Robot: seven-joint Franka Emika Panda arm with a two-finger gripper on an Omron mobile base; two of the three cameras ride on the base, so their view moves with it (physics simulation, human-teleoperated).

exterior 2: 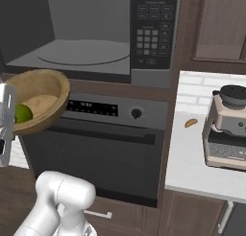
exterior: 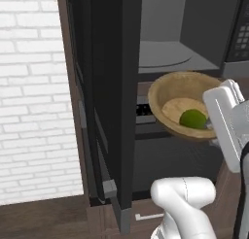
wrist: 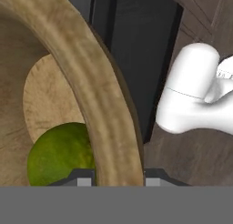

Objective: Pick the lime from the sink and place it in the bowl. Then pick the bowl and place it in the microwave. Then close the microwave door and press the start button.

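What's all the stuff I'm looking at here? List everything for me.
bowl: one, light-brown wood, held in the air below the microwave opening, tilted
lime: one, green, inside the bowl
microwave: one, dark grey, open, turntable bare
microwave door: one, dark, swung open to the left
oven: one, dark, under the microwave
coffee machine: one, beige and black, on white counter
small brown item: one, on that counter
gripper: one, dark tips astride the bowl's rim

lime (exterior: 193, 119): green, inside the bowl
bowl (exterior: 182, 90): wooden, tilted, held aloft below the open microwave (exterior 2: 86, 43)
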